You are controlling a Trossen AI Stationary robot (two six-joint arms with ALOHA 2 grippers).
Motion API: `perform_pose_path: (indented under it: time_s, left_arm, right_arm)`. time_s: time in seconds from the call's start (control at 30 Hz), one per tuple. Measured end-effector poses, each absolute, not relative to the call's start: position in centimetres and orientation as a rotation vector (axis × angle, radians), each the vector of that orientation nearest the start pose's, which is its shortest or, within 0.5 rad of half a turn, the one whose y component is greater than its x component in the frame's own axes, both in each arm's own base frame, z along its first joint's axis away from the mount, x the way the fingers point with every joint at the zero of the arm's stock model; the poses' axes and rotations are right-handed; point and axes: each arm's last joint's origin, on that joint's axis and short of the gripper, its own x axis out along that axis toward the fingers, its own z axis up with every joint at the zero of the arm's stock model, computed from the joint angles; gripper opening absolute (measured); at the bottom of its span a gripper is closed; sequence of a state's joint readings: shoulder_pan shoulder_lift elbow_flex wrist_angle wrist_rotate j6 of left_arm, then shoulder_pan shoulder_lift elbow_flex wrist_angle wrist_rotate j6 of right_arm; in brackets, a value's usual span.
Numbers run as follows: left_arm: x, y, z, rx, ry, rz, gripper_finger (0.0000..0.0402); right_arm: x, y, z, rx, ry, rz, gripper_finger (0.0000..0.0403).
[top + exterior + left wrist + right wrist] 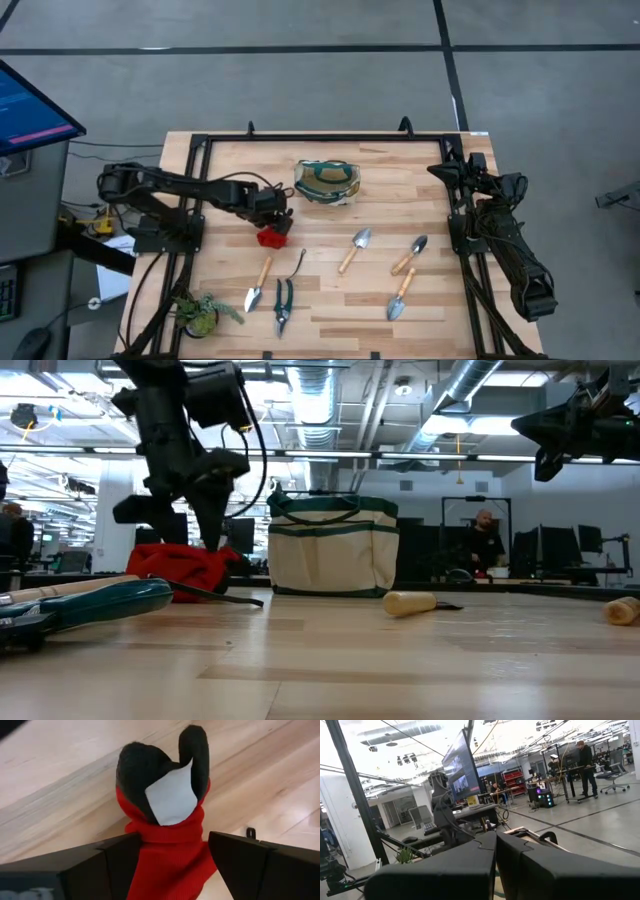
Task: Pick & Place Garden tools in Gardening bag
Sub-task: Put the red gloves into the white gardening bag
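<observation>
We have the left tool [277,222] spread astride the red glove [268,238] on the counter [330,215], fingers flanking it, ready to pinch. The gardening bag [328,181] sits just beyond; the right tool, pressed together, waits aside.

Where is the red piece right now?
In the high view the red piece lies on the table's left half, just in front of the bag, with the left gripper right over it, jaws open on either side.
</observation>
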State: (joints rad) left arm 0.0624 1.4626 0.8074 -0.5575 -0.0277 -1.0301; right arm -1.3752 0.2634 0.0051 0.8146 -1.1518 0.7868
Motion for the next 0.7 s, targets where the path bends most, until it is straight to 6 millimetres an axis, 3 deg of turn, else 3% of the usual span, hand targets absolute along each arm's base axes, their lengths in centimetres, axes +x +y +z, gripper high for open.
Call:
perform_pose_path:
  time_s: [0.47, 0.6, 0.7]
  left_arm:
    - [27.1, 1.8, 13.9, -0.913, 1.144, 0.721, 0.0213]
    - [26.7, 1.7, 14.9, -0.919, 1.114, 0.706, 0.0119]
    - [26.0, 1.7, 17.3, -0.949, 1.02, 0.683, 0.0032]
  right_arm:
    - [4.2, -7.8, 21.0, 0.251, -0.237, -0.135, 0.0]
    - [4.2, -7.8, 21.0, 0.251, -0.237, -0.135, 0.0]
    - [4.2, -7.8, 21.0, 0.251, -0.237, -0.136, 0.0]
